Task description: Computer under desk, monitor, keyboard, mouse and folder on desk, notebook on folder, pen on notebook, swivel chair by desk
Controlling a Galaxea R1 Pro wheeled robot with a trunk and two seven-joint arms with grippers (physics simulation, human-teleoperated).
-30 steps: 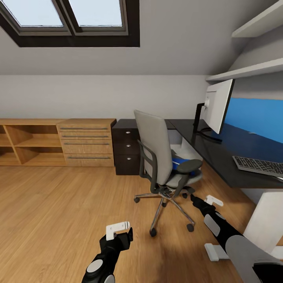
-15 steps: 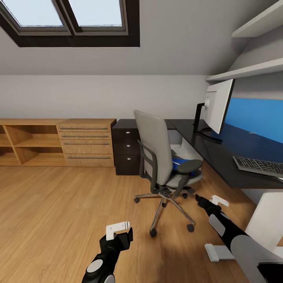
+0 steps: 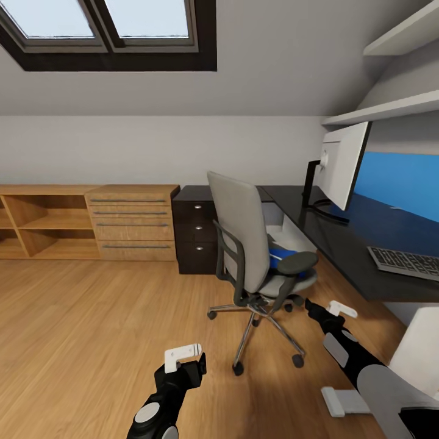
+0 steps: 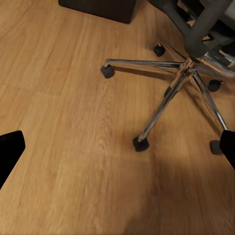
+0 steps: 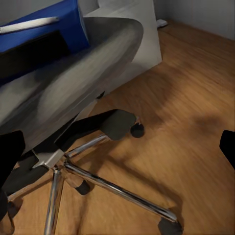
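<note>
The grey swivel chair [image 3: 244, 227] stands on the wood floor a little out from the black desk [image 3: 341, 235], its back towards me. The blue folder [image 3: 282, 253] lies on its seat; in the right wrist view the folder [image 5: 49, 32] has the white pen [image 5: 29, 23] on it. On the desk stand the monitor [image 3: 342, 164] and the keyboard [image 3: 405, 263]. My right gripper [image 3: 312, 306] is open, low beside the chair's seat and armrest. My left gripper [image 3: 183, 358] is open over the floor, short of the chair's star base [image 4: 186, 73].
A white desk leg [image 3: 421, 347] with a flat foot [image 3: 342, 400] stands close to my right arm. A dark drawer unit [image 3: 196, 228] and a light-wood shelf unit [image 3: 85, 221] line the back wall. A pale box [image 3: 288, 233] sits under the desk.
The whole view has shifted slightly, so the camera moved. My right arm has drifted a little to the right, still near the chair. The left arm holds its place.
</note>
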